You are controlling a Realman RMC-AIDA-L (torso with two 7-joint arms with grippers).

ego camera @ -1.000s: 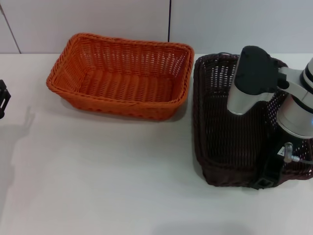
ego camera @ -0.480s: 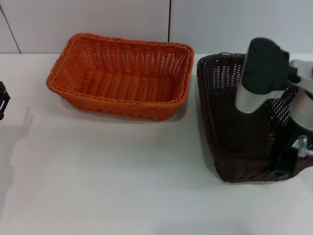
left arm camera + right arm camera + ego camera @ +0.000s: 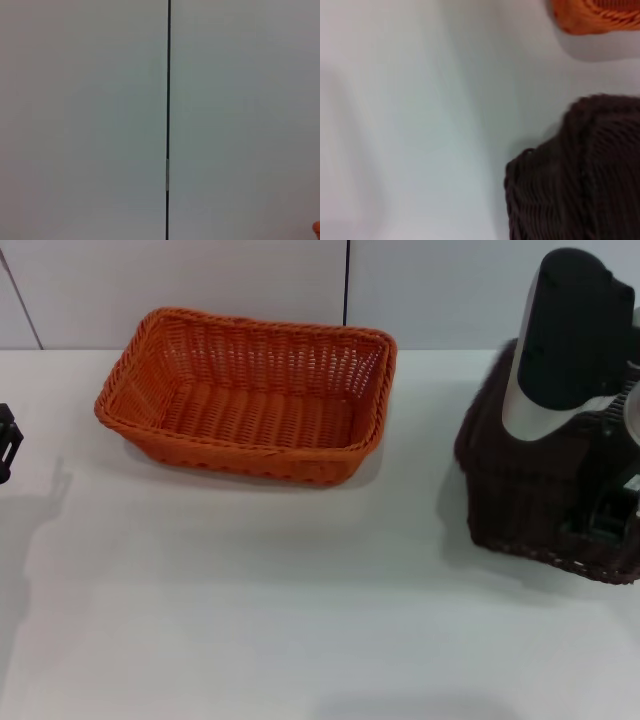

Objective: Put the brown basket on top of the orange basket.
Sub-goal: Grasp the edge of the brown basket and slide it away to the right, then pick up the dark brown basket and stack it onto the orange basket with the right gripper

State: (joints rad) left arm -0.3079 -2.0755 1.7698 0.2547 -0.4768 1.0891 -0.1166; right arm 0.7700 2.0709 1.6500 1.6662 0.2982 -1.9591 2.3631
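The white table carries the orange basket, which sits flat toward its far side. The brown basket is tilted at the right edge, well apart from the orange one.

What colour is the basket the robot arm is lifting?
Very dark brown, almost black. The brown basket shows best in the head view, at the right gripper.

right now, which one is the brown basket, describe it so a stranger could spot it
On the white table, look to the robot's right side, under the right arm. The brown basket is there, tilted, with the right gripper at its near rim. It is near-black wicker; the orange basket sits flat.
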